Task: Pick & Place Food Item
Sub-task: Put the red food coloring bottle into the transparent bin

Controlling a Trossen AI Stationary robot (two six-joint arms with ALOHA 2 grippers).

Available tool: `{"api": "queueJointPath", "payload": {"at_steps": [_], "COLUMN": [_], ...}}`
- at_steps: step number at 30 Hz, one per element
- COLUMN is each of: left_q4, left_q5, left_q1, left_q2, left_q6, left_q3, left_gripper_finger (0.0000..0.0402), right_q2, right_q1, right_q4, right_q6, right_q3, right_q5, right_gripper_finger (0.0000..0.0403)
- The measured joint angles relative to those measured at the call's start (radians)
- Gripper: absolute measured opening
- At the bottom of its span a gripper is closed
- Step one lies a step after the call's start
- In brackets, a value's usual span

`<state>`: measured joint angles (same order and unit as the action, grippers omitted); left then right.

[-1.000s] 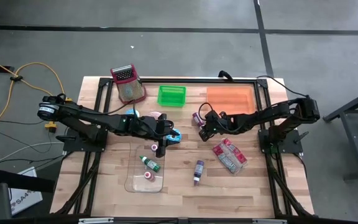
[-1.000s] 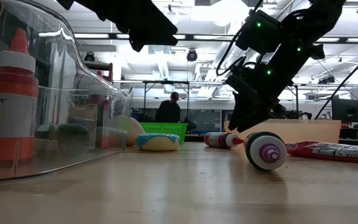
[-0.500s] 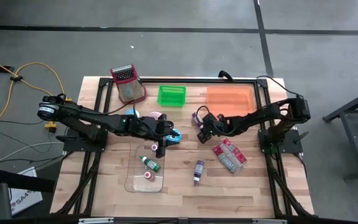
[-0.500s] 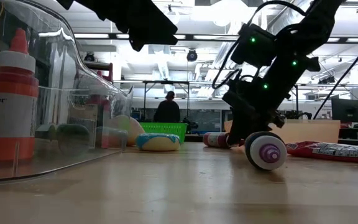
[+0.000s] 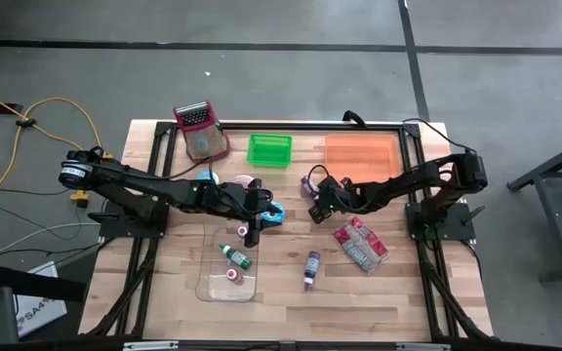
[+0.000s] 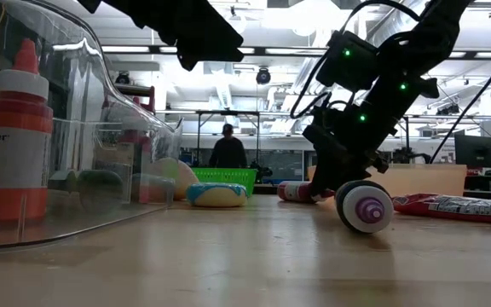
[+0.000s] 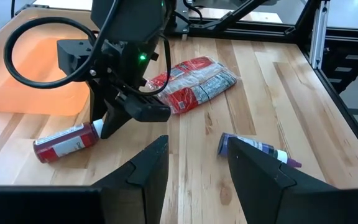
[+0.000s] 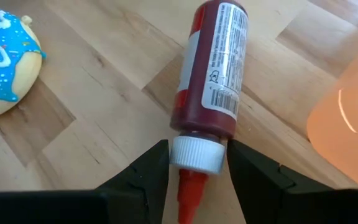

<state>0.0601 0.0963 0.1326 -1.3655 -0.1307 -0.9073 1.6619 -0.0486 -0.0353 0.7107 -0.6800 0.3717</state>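
Note:
A dark red sauce bottle (image 8: pixel 211 68) lies on its side on the wooden table, left of the orange tray (image 5: pixel 361 156). My right gripper (image 8: pixel 196 152) is low over its capped end and open. One finger stands on each side of the white cap (image 8: pixel 196 155), and the red nozzle points back between them. I see no touch. My left gripper (image 7: pixel 194 146) hangs open with nothing in it above mid-table, near the blue-iced donut (image 5: pixel 274 216). The left wrist view shows the right gripper (image 7: pixel 107 124) beside the bottle (image 7: pixel 64 142).
A purple bottle (image 5: pixel 311 268) and a red snack packet (image 5: pixel 361 244) lie near the table's front right. A clear tray (image 5: pixel 227 263) holding small bottles sits front left. A green basket (image 5: pixel 269 149) and a red-topped grater (image 5: pixel 200 132) stand at the far side.
My right gripper has come down toward the table, slightly toward its left edge, until its fingers stand on either side of the red bottle's cap. The gap between them looks unchanged. The bottle has stayed where it lay.

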Motion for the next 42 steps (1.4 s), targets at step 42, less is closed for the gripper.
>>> {"api": "queueJointPath", "payload": {"at_steps": [42], "left_q4": [0.0], "left_q5": [0.002], "left_q1": [0.0], "left_q2": [0.0], "left_q6": [0.01], "left_q3": [0.0], "left_gripper_finger": [0.0156], "right_q2": [-0.238], "right_q1": [0.061], "right_q4": [0.069], "right_q6": [-0.095], "right_q3": [0.0], "right_q5": [-0.093], "right_gripper_finger": [0.0104]}}
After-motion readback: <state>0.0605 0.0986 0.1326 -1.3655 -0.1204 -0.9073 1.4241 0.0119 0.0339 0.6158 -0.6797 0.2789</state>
